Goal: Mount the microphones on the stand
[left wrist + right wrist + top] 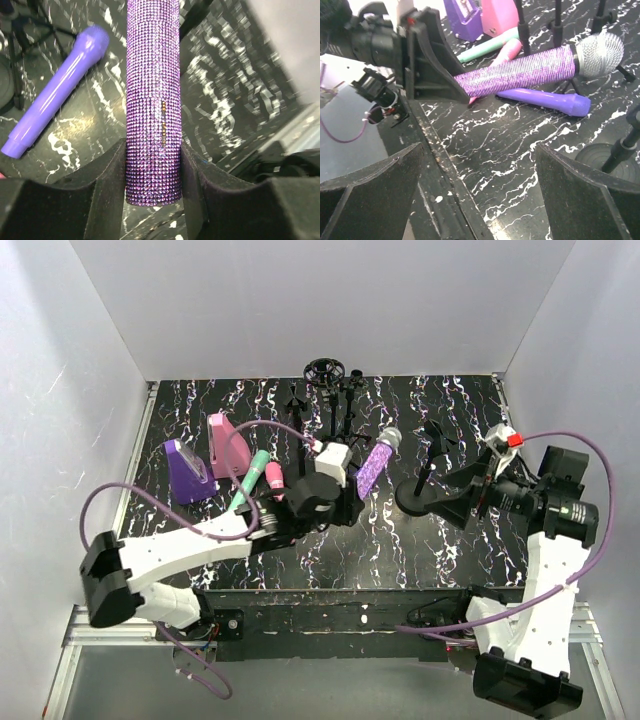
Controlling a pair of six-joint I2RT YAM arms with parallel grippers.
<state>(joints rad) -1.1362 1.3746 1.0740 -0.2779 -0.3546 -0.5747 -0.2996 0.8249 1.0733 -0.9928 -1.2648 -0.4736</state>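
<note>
Everything is carried by one black tabletop veined with white [400,540]. Two white-and-black arms are mounted at its near edge, the left arm [180,550] and the right arm [550,570]. Thin-stemmed black stands are grouped at the rear [330,390] — their exact number cannot be told. One round-based stand [413,498] is set just beside the right gripper [480,190], whose jaws are spread wide with nothing between them. Two boxy plastic wedges are counted at the left, a purple wedge [187,472] and a pink wedge [225,445].

Four slim microphones are counted. The glittery purple microphone [152,100], rhinestone-textured with a silver-grey mesh head, is clamped at its lower end by the left gripper [152,172] — lifted off the table and tilted, head toward the rear. The smooth plain purple microphone [60,105] is lying beneath it. The mint green microphone [245,480] and the pink microphone [272,480] are laid side by side near the wedges.
</note>
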